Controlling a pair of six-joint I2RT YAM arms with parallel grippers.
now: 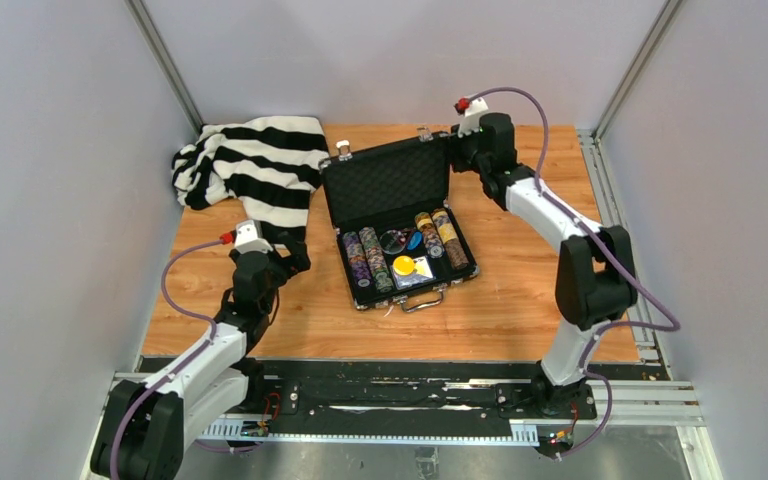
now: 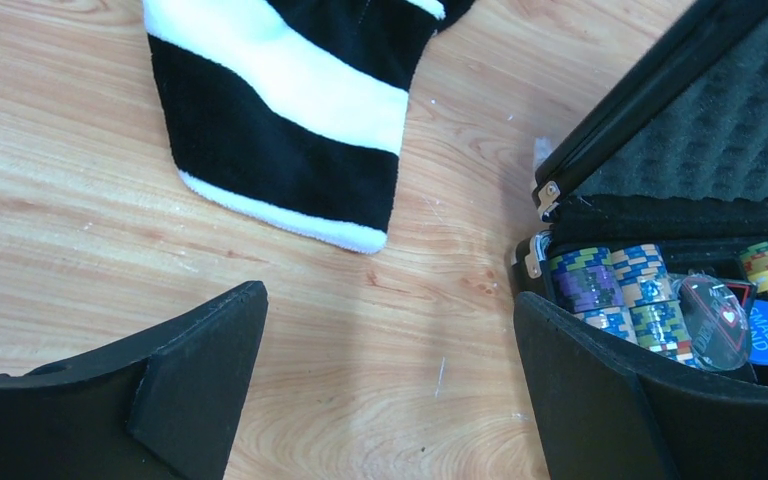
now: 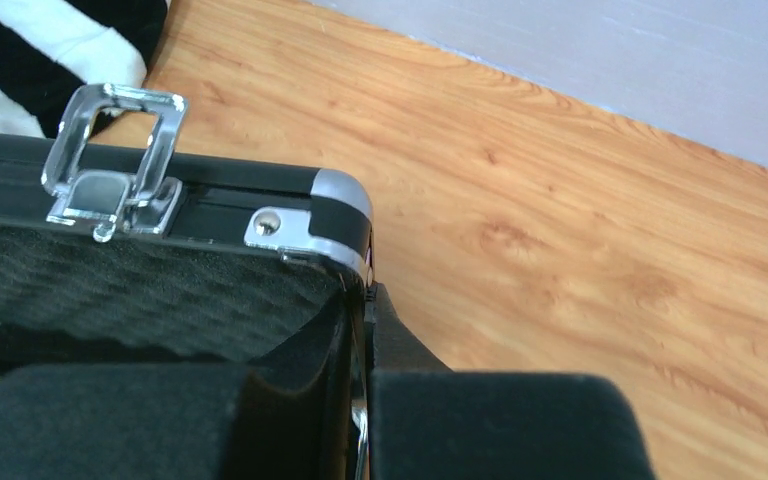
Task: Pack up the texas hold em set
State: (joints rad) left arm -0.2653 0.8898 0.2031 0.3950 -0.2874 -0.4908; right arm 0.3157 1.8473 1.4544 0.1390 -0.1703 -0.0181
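Note:
The black case (image 1: 332, 190) lies open mid-table, its foam-lined lid (image 1: 385, 185) standing up. Inside are rows of multicoloured chips (image 1: 365, 260), a yellow disc (image 1: 404, 265), a blue disc (image 1: 415, 241) and a clear disc (image 1: 392, 239). My right gripper (image 1: 457, 150) is shut on the lid's right edge (image 3: 358, 250), one finger on the foam (image 3: 150, 290), one outside, near a metal latch (image 3: 115, 160). My left gripper (image 2: 390, 340) is open and empty over bare wood left of the case; chips (image 2: 610, 285) show beside its right finger (image 2: 580, 370).
A black-and-white striped cloth (image 1: 255, 165) lies at the back left, its end (image 2: 280, 110) just ahead of the left gripper. The case handle (image 1: 422, 299) points to the table's near side. Grey walls enclose the wooden table (image 1: 520, 300).

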